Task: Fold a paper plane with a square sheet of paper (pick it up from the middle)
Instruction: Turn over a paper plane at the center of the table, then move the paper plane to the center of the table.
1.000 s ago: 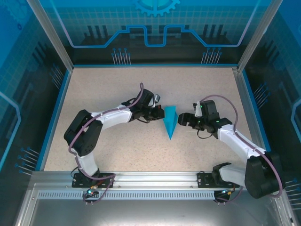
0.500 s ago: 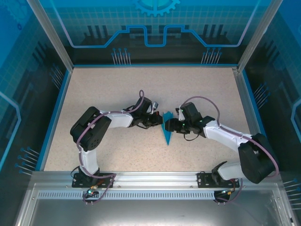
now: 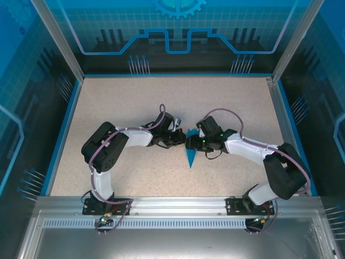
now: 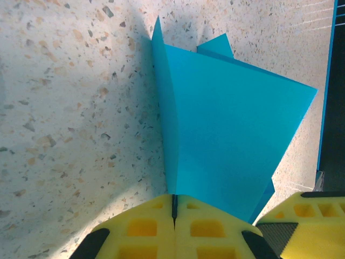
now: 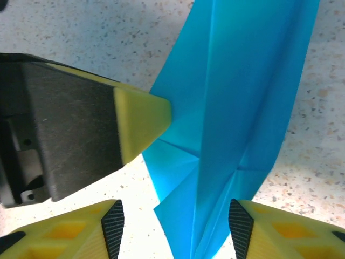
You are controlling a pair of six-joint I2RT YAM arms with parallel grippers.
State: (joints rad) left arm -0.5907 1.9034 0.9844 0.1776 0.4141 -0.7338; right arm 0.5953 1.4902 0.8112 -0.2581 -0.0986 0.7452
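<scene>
In the top view the left arm bends in from the left side of the speckled worktop [image 3: 124, 102]. Its left hand [image 3: 180, 139] meets the paper plane [image 3: 190, 156] near the middle of the worktop. In the left wrist view the two yellow fingers [image 4: 140, 229] of this hand are pressed together. A folded edge of the paper plane [image 4: 226, 135] goes into the line between them, so the left hand is clenched on the paper.

The paper plane is a narrow teal-blue dart. Its wide end is between the two hands, and its point is toward the near edge of the worktop.

Just to the right, the right hand [image 3: 193, 143] comes to the paper from the other side. In the right wrist view its fingers [image 5: 64, 234] stand apart with the paper plane [image 5: 242, 81] between them, so this hand is released. There the yellow tip of the left hand [image 5: 141, 121] touches the left side of the paper.
</scene>
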